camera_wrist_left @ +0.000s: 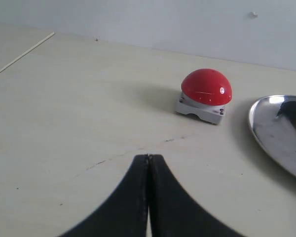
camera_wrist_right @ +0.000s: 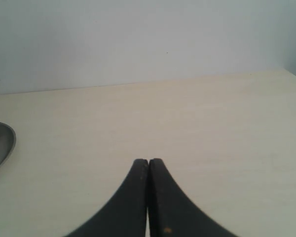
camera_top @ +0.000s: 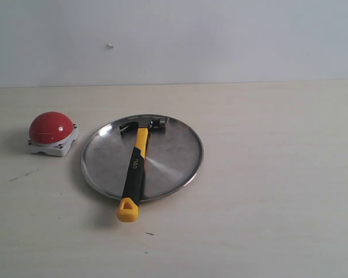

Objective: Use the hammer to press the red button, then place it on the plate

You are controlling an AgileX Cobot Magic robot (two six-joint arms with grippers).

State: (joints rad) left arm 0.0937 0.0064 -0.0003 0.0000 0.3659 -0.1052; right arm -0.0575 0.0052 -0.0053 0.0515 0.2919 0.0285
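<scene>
You had both grippers pressed shut with nothing between the jaws. The left gripper (camera_wrist_left: 148, 160) and the right gripper (camera_wrist_right: 148, 163) each showed 2 black fingers meeting at the tip, hanging over the bare counter (camera_top: 278, 202). Neither arm appeared in the exterior view.

The hammer (camera_top: 136, 168) lay on the plate (camera_top: 180, 150). Its dark head was near the far rim and its handle ran back toward the near rim, with the yellow loop sticking out past that rim over the counter (leaning a little toward the button's side). The red button (camera_top: 51, 127) sat near the plate on its left, not touching it.

Your next move turned on the hammer's long axis. It ran roughly far-to-near, so a gripper would have had to close across the handle from its 2 sides.

The left wrist view had the button ahead, with the plate's edge and a bit of the hammer head off to one side. The right wrist view caught only a sliver of the plate's rim. I judged the left arm the nearer to both the hammer and the button. The pictures did not tell whether the button had been pressed.
</scene>
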